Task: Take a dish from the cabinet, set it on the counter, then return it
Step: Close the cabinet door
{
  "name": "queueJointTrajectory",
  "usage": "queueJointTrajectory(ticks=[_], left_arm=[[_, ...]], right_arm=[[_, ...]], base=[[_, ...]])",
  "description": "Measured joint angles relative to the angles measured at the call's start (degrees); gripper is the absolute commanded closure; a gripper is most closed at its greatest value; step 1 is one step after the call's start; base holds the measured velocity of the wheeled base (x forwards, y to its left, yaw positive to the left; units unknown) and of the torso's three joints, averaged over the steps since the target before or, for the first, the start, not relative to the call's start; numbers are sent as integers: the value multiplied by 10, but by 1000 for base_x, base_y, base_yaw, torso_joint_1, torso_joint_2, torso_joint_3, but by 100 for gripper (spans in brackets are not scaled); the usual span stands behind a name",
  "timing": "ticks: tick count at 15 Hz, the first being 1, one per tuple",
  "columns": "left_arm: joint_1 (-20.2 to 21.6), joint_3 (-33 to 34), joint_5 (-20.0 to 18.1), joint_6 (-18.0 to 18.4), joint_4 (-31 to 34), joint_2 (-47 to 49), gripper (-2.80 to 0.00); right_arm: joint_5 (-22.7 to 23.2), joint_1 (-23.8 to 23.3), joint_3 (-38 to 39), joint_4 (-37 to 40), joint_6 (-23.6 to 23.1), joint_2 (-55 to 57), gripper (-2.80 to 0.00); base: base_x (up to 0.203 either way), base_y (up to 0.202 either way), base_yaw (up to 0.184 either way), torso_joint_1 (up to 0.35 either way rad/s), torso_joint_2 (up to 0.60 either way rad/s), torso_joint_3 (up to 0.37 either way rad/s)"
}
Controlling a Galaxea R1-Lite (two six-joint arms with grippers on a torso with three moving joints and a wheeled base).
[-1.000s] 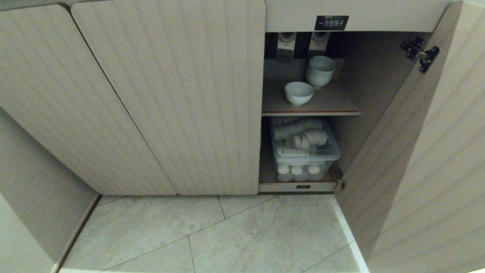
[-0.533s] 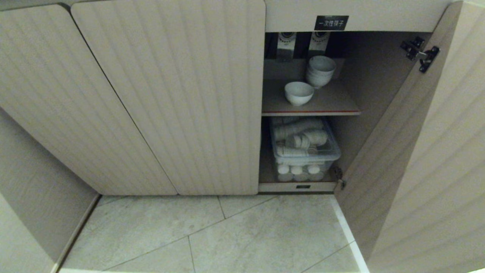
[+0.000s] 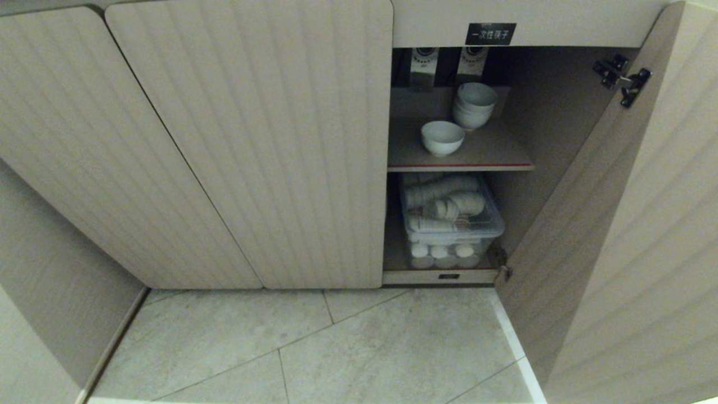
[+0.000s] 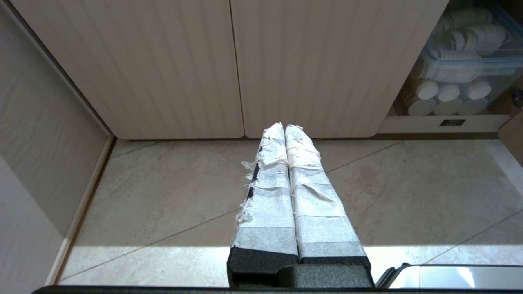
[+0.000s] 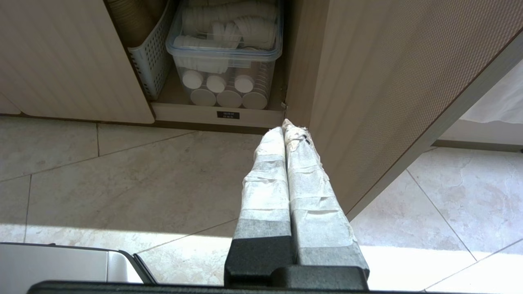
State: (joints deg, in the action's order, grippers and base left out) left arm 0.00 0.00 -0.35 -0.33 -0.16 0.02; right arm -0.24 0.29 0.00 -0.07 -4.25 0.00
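left pincer (image 4: 284, 127) white-taped fingers, black base, right pincer (image 5: 284, 124) alike

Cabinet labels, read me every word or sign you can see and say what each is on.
"一次性筷子": black label on the cabinet frame above the open compartment.
Small dark plate on the cabinet's bottom rail: too small to read.
Printed packets behind the stack of bowls: unreadable.

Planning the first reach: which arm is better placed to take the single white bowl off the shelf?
Probably the right. The right gripper hangs shut beside the open door, in front of the open compartment. The left gripper, also shut, faces closed doors. The bowl sits on the shelf in that compartment.
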Motion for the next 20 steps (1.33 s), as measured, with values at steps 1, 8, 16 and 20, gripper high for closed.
queueJointTrajectory(ticks=[1, 8, 16, 20], left_arm=[[0, 0, 0, 0, 0, 0, 0], [0, 0, 0, 0, 0, 0, 0], [0, 0, 0, -1, 0, 0, 0], [0, 0, 0, -1, 0, 0, 0]], right_arm=[[0, 0, 0, 0, 0, 0, 0], [0, 0, 0, 0, 0, 0, 0], [0, 0, 0, 0, 0, 0, 0], [0, 0, 0, 0, 0, 0, 0]], base=[[0, 0, 0, 0, 0, 0], [0, 0, 0, 0, 0, 0], [0, 0, 0, 0, 0, 0], [0, 0, 0, 0, 0, 0]])
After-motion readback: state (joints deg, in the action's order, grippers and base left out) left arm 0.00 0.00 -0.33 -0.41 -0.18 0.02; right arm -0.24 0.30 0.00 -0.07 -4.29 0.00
